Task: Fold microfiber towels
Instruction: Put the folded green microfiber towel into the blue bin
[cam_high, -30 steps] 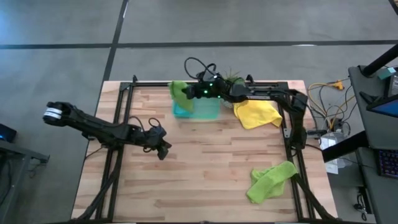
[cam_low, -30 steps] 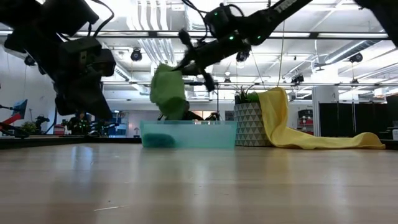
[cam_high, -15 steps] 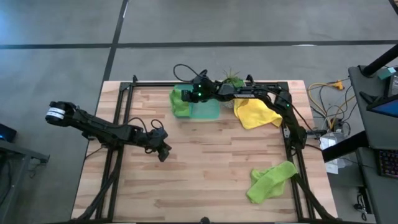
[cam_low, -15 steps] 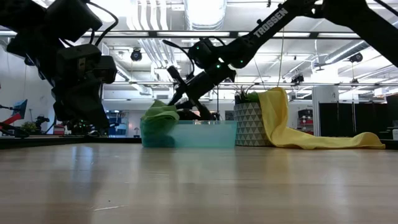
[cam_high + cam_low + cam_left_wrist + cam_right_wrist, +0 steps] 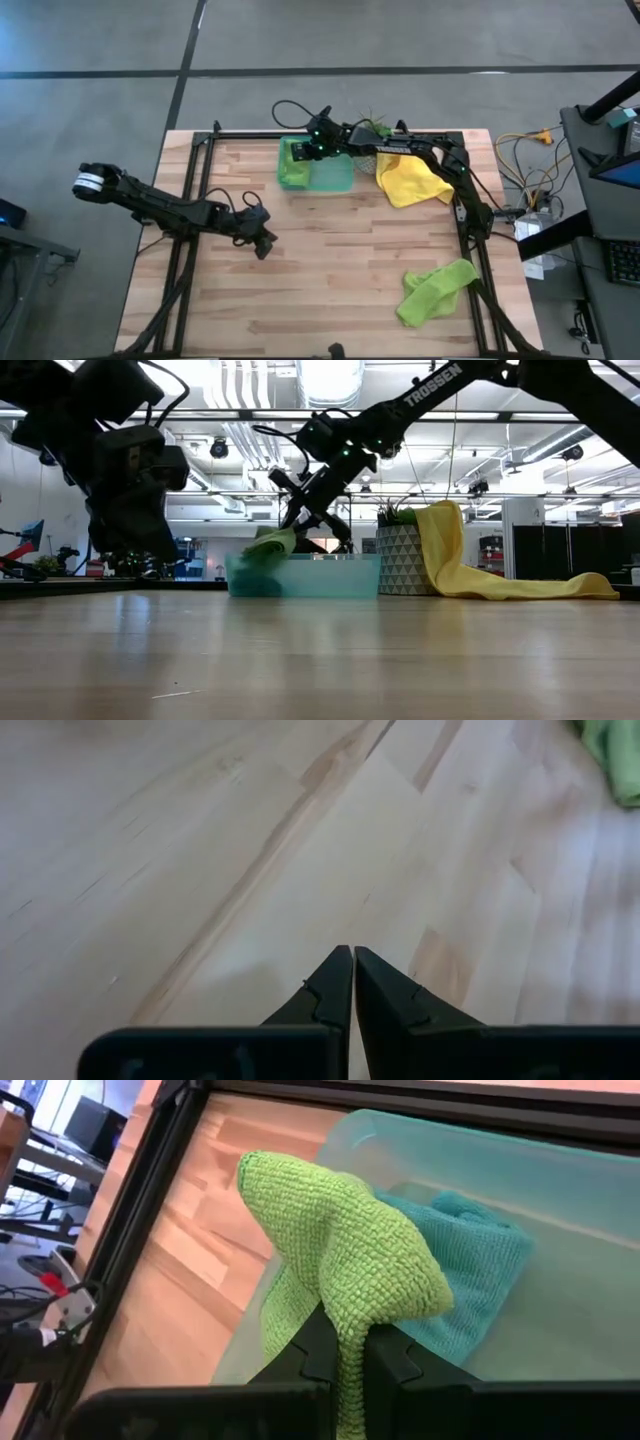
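My right gripper point(image 5: 306, 152) is at the left end of the translucent green tray point(image 5: 338, 180) at the table's far edge, shut on a lime green towel point(image 5: 292, 166). The gripper also shows in its own wrist view point(image 5: 346, 1348). A teal-blue towel point(image 5: 470, 1250) lies in the tray under the lime one. A yellow towel point(image 5: 412, 182) lies right of the tray, with one end draped up the planter point(image 5: 445, 545). A second lime green towel point(image 5: 436, 290) lies crumpled near the table's right front. My left gripper point(image 5: 263, 244) is shut and empty just above bare table, left of centre. My right gripper pinches a bunched fold of the lime green towel point(image 5: 345, 1315) between its two fingers. The fingers slant down from the table's right. The towel rises to a peak at the fingers. Its lower part lies on the tray's left rim point(image 5: 262, 1330) and on the teal-blue towel.
A patterned planter pot point(image 5: 402, 560) with a plant stands just right of the tray at the far edge. A black frame rail point(image 5: 200, 190) runs along the table's sides. Cables hang off the right edge point(image 5: 520, 170). The wooden middle of the table point(image 5: 340, 250) is bare.
My right gripper has gone down toward the tray's left end with the lime green towel and tipped its fingers downward. The towel hung lifted above the tray; now it has sunk and lies on the tray's left rim and inside it. The gripper stays shut on it.
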`<act>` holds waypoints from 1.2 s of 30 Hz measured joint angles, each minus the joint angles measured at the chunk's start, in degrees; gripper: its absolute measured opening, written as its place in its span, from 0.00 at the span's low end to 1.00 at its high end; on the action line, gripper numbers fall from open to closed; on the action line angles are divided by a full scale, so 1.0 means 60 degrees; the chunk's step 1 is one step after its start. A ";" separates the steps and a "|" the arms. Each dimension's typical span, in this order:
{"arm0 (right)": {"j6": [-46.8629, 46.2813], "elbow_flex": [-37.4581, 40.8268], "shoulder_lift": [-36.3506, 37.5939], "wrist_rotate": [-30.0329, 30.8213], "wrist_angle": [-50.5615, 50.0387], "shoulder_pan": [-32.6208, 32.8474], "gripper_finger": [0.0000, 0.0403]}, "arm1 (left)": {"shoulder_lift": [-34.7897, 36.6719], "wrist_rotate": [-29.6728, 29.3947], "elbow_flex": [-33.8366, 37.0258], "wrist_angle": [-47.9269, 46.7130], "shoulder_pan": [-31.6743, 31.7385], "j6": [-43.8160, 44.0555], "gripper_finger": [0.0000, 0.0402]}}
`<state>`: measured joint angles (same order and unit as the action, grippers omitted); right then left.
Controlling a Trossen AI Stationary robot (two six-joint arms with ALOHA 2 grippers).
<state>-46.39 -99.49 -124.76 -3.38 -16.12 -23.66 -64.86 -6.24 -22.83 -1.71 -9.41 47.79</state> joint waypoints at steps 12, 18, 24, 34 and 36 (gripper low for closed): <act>-0.0235 -0.1477 -0.1224 -0.0180 -0.1450 0.0000 0.11 | 0.0004 0.0399 0.0000 0.0232 -0.0056 0.0487 0.00; 0.0307 -0.3081 -0.2032 -0.0175 -0.2803 -0.0015 0.27 | 0.0004 0.0459 0.0000 0.0262 -0.0142 0.0484 0.00; 0.1137 -0.4063 -0.2155 0.0084 -0.3454 -0.0114 0.40 | 0.0011 0.0488 0.0000 0.0287 -0.0154 0.0473 0.00; 0.2980 -0.4906 -0.2099 -0.0331 -0.4574 -0.0191 0.44 | 0.0011 0.0484 0.0000 0.0286 -0.0153 0.0145 0.00; 0.3382 -0.5115 -0.2088 -0.0266 -0.4977 -0.0151 0.40 | 0.0011 0.0484 0.0000 0.0280 -0.0153 0.0138 0.00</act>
<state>-26.10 -130.18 -137.29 -4.97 -45.98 -24.57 -64.79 -3.33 -22.83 -0.03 -10.33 48.62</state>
